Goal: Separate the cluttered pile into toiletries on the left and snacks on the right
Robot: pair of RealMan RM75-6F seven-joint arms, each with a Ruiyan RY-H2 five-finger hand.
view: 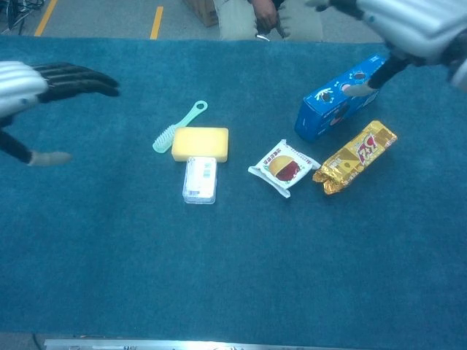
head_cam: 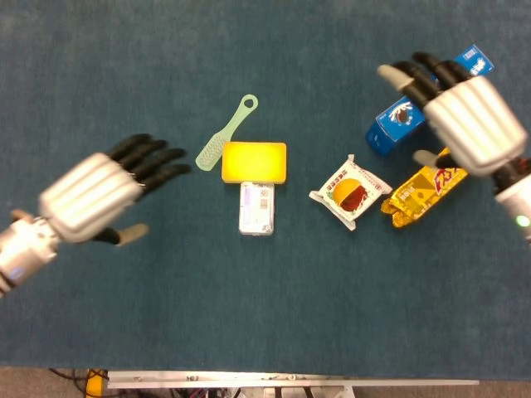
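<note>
We see left hand [head_cam: 91,195] spread wide, empty, nearing brush [head_cam: 226,143]; right hand [head_cam: 466,123] wide, empty above cookie box [head_cam: 390,126].

Blue carpeted table [view: 219,277]; a seated person [view: 255,18], perhaps, behind it.

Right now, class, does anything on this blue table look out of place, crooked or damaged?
Nothing looks spilled or broken. The yellow sponge touches the top end of the small clear box, and the gold snack bag looks crumpled at its lower end. Both hands hover empty.
</note>
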